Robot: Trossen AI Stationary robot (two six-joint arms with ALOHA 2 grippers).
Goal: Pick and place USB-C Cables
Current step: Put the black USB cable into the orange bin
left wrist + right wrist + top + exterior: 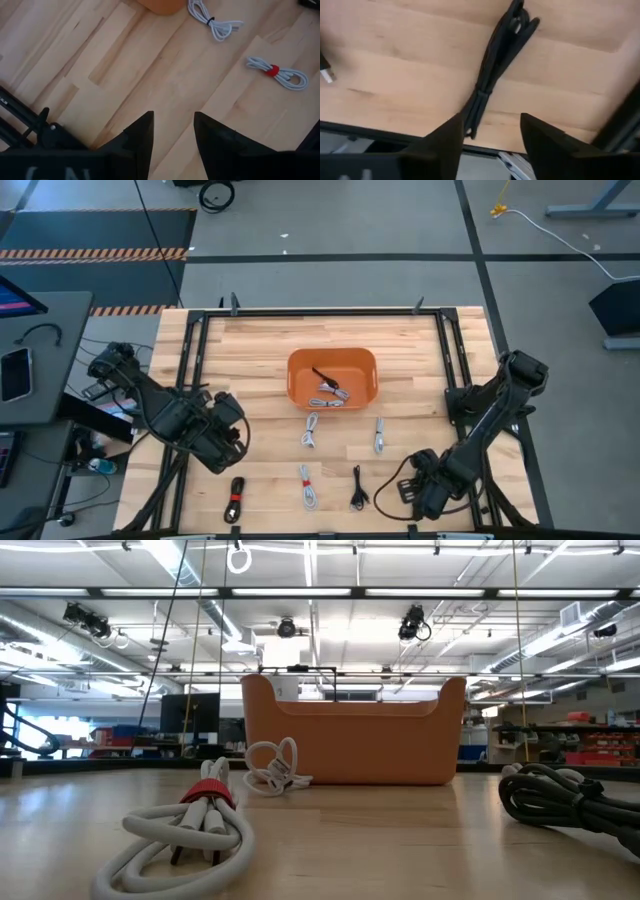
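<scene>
An orange bin at the table's middle holds a few coiled cables. On the wood near it lie two white bundles, a white one with a red band, a black one and a black one with a red band. My left gripper is open and empty left of the bin, over bare wood. My right gripper is open at the near right. The black bundle lies flat just ahead of its fingers.
A black frame borders the tabletop on both sides and at the far edge. The table's near edge lies close under my right gripper. In the low view the red-banded white bundle is nearest, and the black one lies at the right.
</scene>
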